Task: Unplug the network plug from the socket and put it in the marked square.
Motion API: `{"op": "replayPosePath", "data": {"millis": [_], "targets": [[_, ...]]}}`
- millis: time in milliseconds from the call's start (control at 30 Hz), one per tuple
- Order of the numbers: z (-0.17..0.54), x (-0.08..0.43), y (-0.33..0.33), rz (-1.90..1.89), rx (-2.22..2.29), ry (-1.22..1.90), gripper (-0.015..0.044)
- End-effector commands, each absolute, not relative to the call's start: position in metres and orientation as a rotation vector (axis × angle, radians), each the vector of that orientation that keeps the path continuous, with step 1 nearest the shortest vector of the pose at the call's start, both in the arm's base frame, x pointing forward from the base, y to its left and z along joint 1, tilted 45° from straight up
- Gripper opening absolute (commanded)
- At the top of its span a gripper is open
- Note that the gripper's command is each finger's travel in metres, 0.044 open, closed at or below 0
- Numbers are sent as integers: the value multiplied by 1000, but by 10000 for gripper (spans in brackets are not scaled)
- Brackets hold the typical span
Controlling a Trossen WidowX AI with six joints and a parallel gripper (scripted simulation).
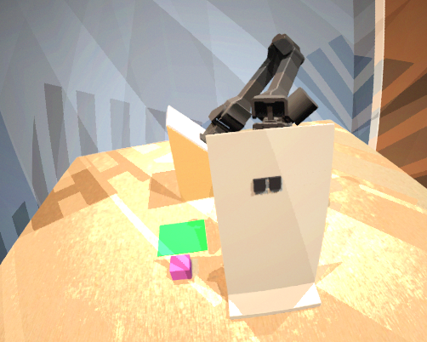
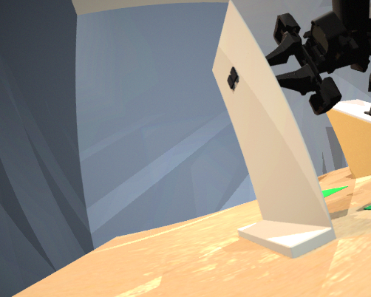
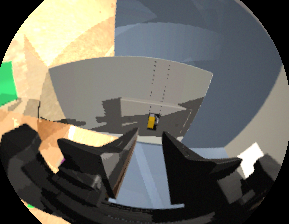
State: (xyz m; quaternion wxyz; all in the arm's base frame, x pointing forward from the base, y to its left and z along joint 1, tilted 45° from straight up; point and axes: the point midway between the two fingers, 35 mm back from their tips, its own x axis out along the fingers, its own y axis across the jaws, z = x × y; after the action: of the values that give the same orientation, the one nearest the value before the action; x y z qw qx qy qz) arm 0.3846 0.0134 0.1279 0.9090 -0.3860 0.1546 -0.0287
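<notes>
The upright white panel (image 1: 270, 213) stands on the table with the socket's dark opening (image 1: 267, 184) on the side facing away from the top camera; it also shows in the exterior view (image 2: 233, 78). In the wrist view the plug (image 3: 151, 120) is a small yellow piece sitting in the panel's far face (image 3: 135, 96). My gripper (image 2: 273, 67) hovers behind the panel near its top edge, a short way off the plug, fingers partly apart with nothing between them. In the wrist view the fingertips frame the plug from just below. The green marked square (image 1: 182, 237) lies on the table left of the panel.
A small magenta cube (image 1: 180, 267) sits just in front of the green square. An orange box with a white top (image 1: 190, 166) stands behind the panel to the left, under the arm. The panel's white foot (image 1: 275, 302) lies flat on the table.
</notes>
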Motion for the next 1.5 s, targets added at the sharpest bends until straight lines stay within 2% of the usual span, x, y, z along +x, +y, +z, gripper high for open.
{"op": "replayPosePath", "data": {"millis": [0,600,1367,1467], "targets": [[130,392,13,-62,-797,310,156],[127,413,13,-63,-797,309,156],[127,413,13,-63,-797,309,3],[127,413,13,-63,-797,309,0]]}}
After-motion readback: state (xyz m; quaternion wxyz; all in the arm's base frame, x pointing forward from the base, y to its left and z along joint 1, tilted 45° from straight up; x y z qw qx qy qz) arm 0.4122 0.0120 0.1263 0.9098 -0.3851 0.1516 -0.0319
